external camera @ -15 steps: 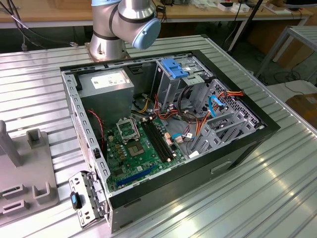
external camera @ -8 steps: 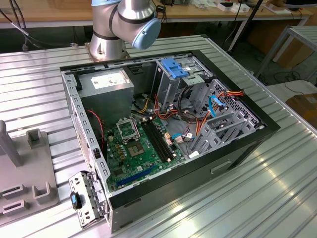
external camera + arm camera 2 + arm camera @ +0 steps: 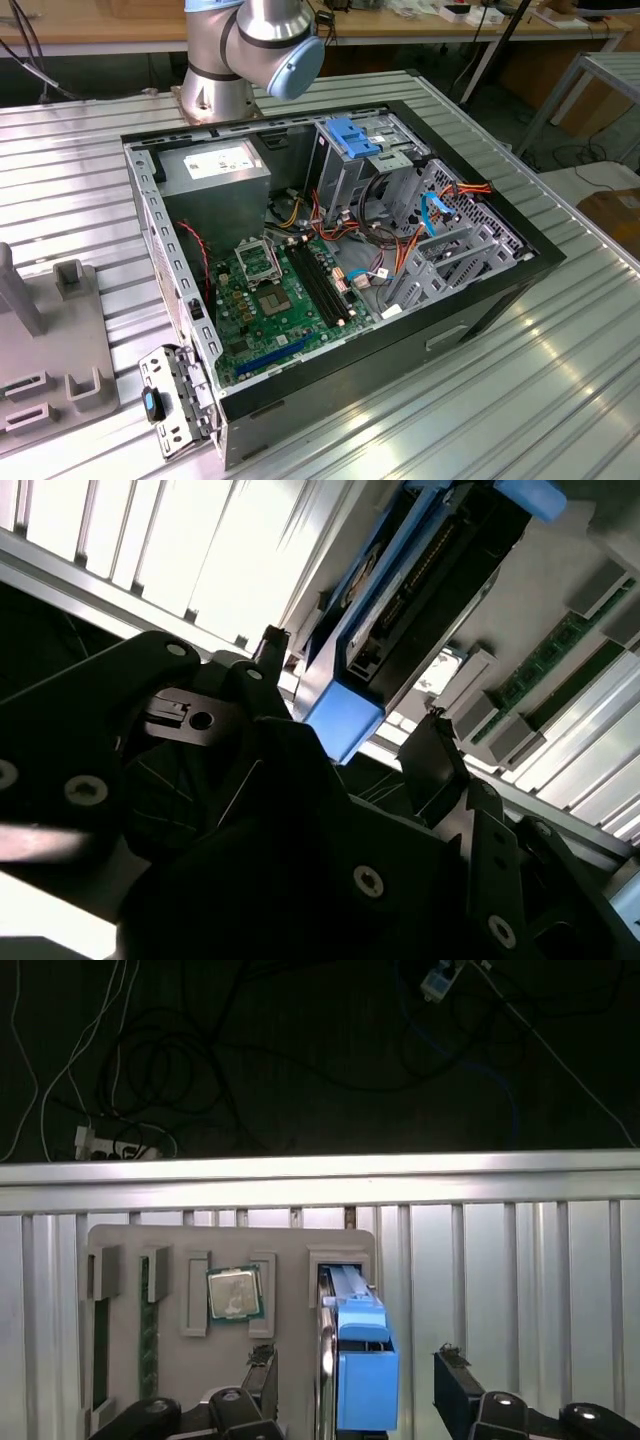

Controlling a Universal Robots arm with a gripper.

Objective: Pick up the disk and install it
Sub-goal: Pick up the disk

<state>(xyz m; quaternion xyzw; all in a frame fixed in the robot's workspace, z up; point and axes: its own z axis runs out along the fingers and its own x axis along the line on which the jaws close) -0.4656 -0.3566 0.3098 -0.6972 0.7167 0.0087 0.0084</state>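
Observation:
The disk [image 3: 362, 1355] stands on edge in a slot of a grey fixture tray [image 3: 205, 1375], its bright blue carrier rail facing the camera in the first wrist view. My gripper [image 3: 358, 1372] is open and straddles it, one dark fingertip [image 3: 262, 1368] on each side with a gap to the disk. In the second wrist view the disk [image 3: 345, 715] shows its dark underside and blue end between the same fingers [image 3: 440, 750] of the gripper [image 3: 352, 685]. Nothing is held.
The tray also holds a processor chip [image 3: 235, 1293] and a memory stick [image 3: 148, 1330]. The table edge [image 3: 320, 1172] runs just beyond it, with floor cables past that. The open computer case [image 3: 330, 250] has a drive cage with a blue piece [image 3: 352, 135].

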